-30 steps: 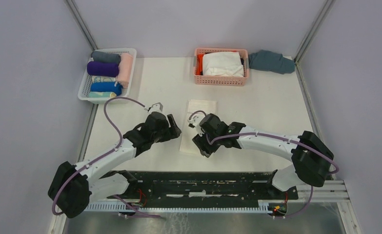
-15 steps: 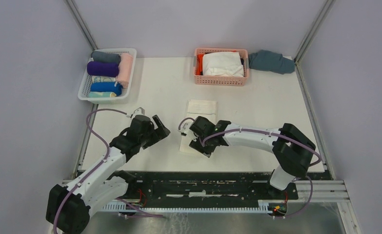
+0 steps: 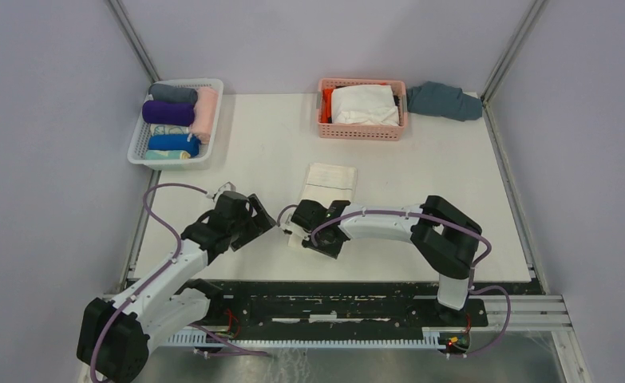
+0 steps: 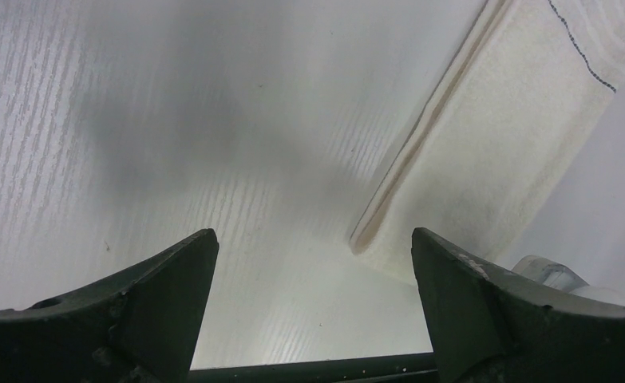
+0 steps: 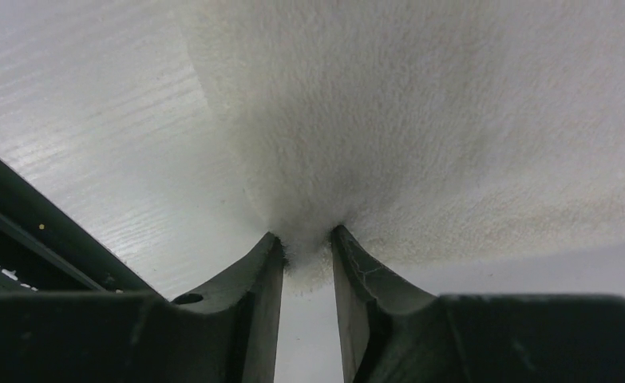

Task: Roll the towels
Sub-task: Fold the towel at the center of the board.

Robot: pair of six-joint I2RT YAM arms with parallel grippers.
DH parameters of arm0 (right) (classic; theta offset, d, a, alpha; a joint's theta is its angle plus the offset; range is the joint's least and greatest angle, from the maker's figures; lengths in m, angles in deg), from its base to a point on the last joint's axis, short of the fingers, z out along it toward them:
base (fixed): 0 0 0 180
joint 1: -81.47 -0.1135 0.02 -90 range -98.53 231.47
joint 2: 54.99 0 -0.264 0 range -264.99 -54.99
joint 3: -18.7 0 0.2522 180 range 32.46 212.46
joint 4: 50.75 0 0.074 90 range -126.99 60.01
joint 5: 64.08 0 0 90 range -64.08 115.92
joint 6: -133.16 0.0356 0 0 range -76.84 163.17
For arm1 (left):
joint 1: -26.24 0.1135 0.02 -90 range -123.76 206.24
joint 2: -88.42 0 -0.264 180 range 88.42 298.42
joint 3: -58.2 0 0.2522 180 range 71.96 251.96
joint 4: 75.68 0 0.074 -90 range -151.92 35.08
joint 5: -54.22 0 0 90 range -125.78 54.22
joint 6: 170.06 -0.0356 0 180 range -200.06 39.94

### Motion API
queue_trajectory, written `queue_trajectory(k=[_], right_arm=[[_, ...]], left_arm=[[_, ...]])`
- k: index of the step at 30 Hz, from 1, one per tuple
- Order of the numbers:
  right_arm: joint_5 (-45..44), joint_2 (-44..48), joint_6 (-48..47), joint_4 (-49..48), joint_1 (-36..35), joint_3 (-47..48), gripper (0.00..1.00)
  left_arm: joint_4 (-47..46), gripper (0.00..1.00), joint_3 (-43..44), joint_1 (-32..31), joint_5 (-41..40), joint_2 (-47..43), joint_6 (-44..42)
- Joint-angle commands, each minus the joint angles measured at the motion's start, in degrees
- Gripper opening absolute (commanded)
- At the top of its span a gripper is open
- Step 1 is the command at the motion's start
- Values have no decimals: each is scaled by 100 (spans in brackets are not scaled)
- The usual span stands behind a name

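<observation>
A cream-white towel (image 3: 330, 180) lies flat near the middle of the table, its near end bunched under my right gripper (image 3: 303, 237). In the right wrist view, the right gripper (image 5: 307, 243) is shut on the towel (image 5: 452, 120), with a tuft of its near edge pinched between the fingers. My left gripper (image 3: 266, 215) hovers just left of the towel's near left corner. Seen from the left wrist, the left gripper (image 4: 313, 263) is wide open and holds nothing, and the towel's folded edge (image 4: 516, 120) lies ahead to the right. A rolled deep purple towel (image 3: 168, 112) rests in the white basket (image 3: 137, 153).
The white basket at the back left holds several rolled cloths. A pink basket (image 3: 362, 132) at the back centre holds a bright white cloth and orange fabric. A teal-grey cloth (image 3: 445, 100) lies to its right. A black rail (image 3: 325, 299) runs along the near edge.
My left gripper has opened wide and drawn back to the left, off the towel. My right gripper has come down onto the towel's near edge and closed on it.
</observation>
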Motion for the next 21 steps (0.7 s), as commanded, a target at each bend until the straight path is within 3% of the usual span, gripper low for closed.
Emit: queue_trajectory(k=[1, 9, 21], right_arm=[[39, -402, 227, -118, -84, 117, 32], [715, -223, 839, -912, -67, 146, 10], [1382, 242, 1486, -1480, 219, -318, 7]], left_arm=[[-39, 98, 56, 27, 107, 26, 362], [-210, 98, -88, 14, 446, 107, 670], [-817, 91, -447, -234, 760, 512, 1272]])
